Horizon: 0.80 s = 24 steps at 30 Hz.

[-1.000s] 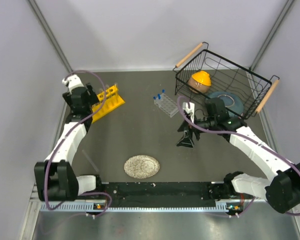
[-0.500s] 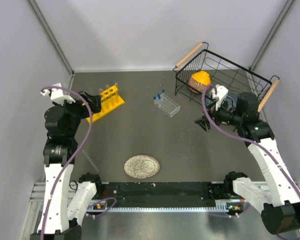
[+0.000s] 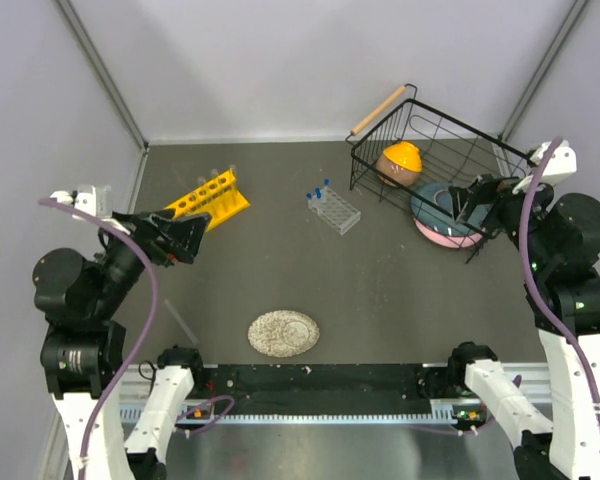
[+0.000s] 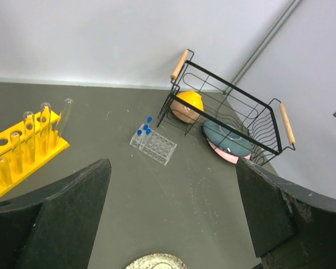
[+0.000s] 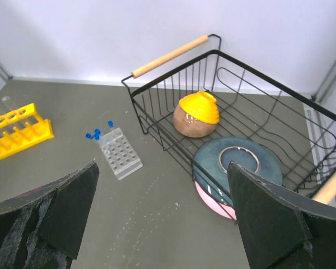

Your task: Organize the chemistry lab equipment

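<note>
Top external: we see left gripper [image 4: 172, 168] and right gripper [image 5: 162, 168] wide, empty. Tubes [image 3: 220, 181] stand in yellow rack [image 3: 208, 205] far left; vials [image 3: 320, 190] in clear rack [image 3: 335, 212], centre. Likely glass, slick, fragile: we'd pinch near rims.

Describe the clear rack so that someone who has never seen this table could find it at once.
Start at the black wire basket in the far right corner of the table. Just left of it lies the clear rack. Unlike the yellow rack further left, it is see-through, with blue-capped vials at its far end.
</note>
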### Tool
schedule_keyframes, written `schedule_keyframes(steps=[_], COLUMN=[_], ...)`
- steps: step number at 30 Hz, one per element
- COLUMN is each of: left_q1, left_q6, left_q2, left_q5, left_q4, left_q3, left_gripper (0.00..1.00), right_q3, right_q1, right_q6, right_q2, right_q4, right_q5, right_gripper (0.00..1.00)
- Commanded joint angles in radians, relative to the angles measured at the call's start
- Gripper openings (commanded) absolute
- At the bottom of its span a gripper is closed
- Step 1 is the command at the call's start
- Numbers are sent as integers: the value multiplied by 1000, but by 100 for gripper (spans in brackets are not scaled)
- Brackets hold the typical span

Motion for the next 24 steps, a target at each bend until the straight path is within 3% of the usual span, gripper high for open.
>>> schedule_keyframes(steps=[1, 9, 24], left_q1=[2, 2, -10], left_q6=[4, -2, 67], left_q2=[-18, -29, -136], left_q5=[29, 46, -1], left_q4=[-65, -89, -143], left_q3=[57, 98, -29], left_gripper=[99, 99, 99], right_q3=[57, 66, -17], right_q1=[-33, -47, -53], right_q6=[54, 42, 22], right_q2=[8, -26, -70], right_q4=[-76, -108, -117], right_q5=[95, 103, -6], right_gripper=[99, 99, 99])
